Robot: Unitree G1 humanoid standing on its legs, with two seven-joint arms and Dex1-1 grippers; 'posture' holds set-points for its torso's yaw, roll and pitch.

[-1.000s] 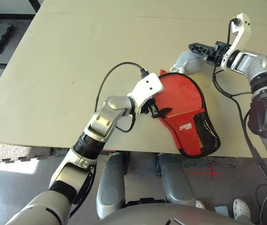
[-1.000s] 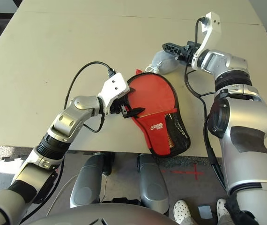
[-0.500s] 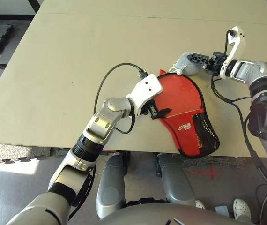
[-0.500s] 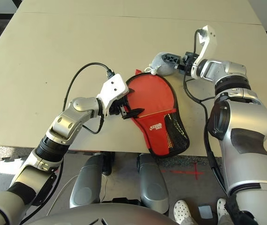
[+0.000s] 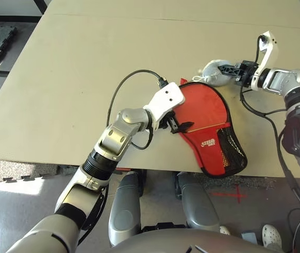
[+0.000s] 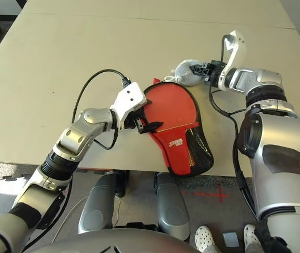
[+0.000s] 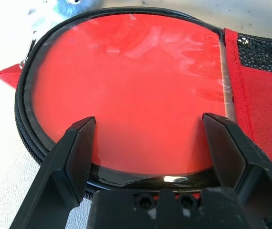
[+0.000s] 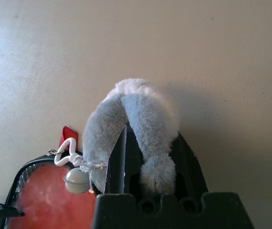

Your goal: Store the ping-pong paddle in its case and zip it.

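Zipping step: paddle already inside its case (image 5: 213,132).
Right pincer (image 8: 148,157) clamps the grey furry pull-charm (image 8: 136,119) beside the case; left pincer (image 7: 150,143) open; next, draw it round.

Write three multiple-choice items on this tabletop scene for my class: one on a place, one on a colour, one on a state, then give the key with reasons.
1. Where does the fluffy pouch lie?
A. beside the case's round end
B. on the mesh pocket
C. off the table

2. What colour is the case?
A. blue
B. red
C. green

3. How does the right gripper stand?
A. wide open above the table
B. shut on the pouch
C. shut on the case's zip

Key: 1 A, it sits just past the rounded end; 2 B, red fabric with black zip edging; 3 B, the plush bulges around its fingers.
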